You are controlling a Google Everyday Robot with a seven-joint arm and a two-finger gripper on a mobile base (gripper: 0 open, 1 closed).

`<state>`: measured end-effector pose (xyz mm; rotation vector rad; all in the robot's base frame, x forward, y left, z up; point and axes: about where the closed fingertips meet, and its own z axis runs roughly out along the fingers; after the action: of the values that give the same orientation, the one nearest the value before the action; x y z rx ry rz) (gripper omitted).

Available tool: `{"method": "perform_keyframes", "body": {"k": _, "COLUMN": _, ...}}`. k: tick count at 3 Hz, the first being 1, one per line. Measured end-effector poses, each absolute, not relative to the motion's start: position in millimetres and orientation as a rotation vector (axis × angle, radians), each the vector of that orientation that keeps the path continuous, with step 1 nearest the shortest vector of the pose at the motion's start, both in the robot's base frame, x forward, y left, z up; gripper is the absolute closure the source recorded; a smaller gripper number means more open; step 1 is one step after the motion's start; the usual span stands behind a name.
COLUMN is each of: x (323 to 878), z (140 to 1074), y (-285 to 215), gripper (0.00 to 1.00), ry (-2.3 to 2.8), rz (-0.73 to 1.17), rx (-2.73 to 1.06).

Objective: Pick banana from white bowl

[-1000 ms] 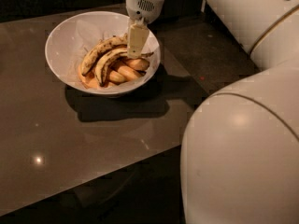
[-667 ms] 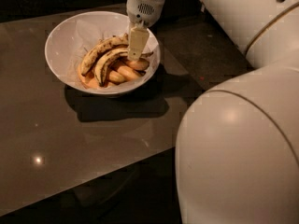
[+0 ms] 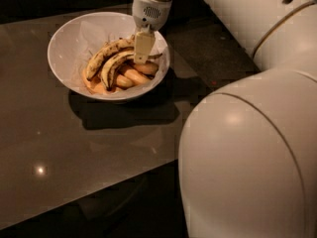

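we are looking at one relation: the gripper [image 3: 142, 47] is hanging inside the white bowl [image 3: 67, 38], over its 3 o'clock side, and the banana [image 3: 105, 54] is lying away from it toward 8 o'clock. its curved long axis is running roughly from 2 o'clock to 8 o'clock across the bowl's middle, with the stem end tucked under the gripper's tip and the far end pointing at the bowl's 9 o'clock wall. a second banana [image 3: 115, 67], joined at the same stem, is lying just beside it on the 5 o'clock side, and both are resting on plumper orange-yellow pieces [image 3: 132, 76]. the gripper is looking as if it is touching or nearly touching the stem end, but we are not able to tell whether it is spread apart, closed or clamped on the fruit, since its far side is hidden. we are judging that any hold here is going to sit at one end, not the middle, so the long body is likely going to swing down toward 8 o'clock and may drag its twin along. the bowl is standing at the 11 o'clock part of the dark table [image 3: 74, 152].
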<state>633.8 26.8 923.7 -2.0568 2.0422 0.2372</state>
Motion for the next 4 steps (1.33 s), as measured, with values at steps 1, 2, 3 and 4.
{"method": "perform_keyframes", "body": {"k": 1, "x": 634.5, "z": 920.7, "y": 26.9, "gripper": 0.98, "ry": 2.046, "rz": 0.241, "rx": -2.057}}
{"method": "perform_keyframes", "body": {"k": 2, "x": 634.5, "z": 920.7, "y": 26.9, "gripper": 1.00, "ry": 2.046, "rz": 0.241, "rx": -2.057}}
{"method": "perform_keyframes", "body": {"k": 3, "x": 630.2, "z": 935.2, "y": 27.6, "gripper": 1.00, "ry": 2.018, "rz": 0.199, "rx": -2.008}}
{"method": "perform_keyframes", "body": {"k": 4, "x": 614.1, "z": 970.7, "y": 29.8, "gripper": 1.00, "ry": 1.969, "rz": 0.155, "rx": -1.948}}
